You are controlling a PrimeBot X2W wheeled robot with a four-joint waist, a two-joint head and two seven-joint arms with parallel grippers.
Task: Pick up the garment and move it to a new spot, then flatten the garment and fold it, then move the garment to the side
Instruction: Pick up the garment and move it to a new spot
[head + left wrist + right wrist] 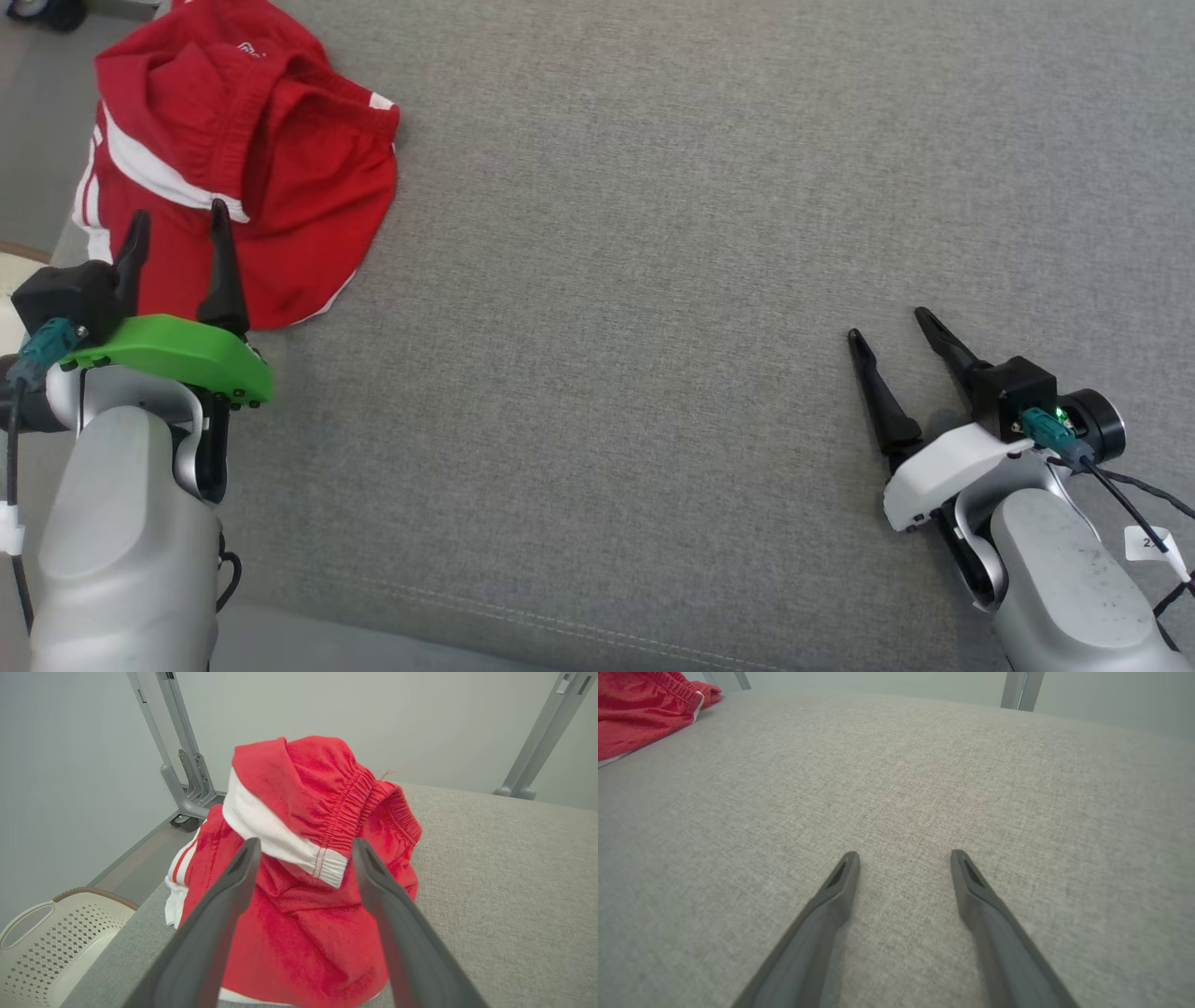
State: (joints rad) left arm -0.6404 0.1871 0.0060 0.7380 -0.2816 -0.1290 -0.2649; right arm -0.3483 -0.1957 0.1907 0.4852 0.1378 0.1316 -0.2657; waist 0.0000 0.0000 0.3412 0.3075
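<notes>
While the red garment (252,159) lay bunched in a heap at the far left corner of the grey tabletop (653,280), the head view showed the left hand (179,213) at the heap's near edge. Its two fingers were spread and pointed into the cloth, with nothing pinched between them. The right hand (888,324) sat well apart on the right side, also spread, over bare tabletop and holding nothing.

From the left wrist view, the garment (303,788) rose as a loose pile, with an elastic waistband and a white band folded over on top. The left hand (306,843) framed the near part of the pile, one finger on each side. Whether the tips touched the cloth could not be told. A pale perforated basket (56,933) stood on the floor beside the tabletop's edge, and grey metal legs (187,774) stood behind.

From the right wrist view, the right hand (904,854) was wide apart above plain grey tabletop (924,765). A corner of the garment (640,718) showed far off at the upper left.

As I judged it, nothing of the task was done yet. The garment was crumpled and not gripped, so the pick-up was only being lined up. Moving it to a new spot, flattening, folding and setting it aside all remained.
</notes>
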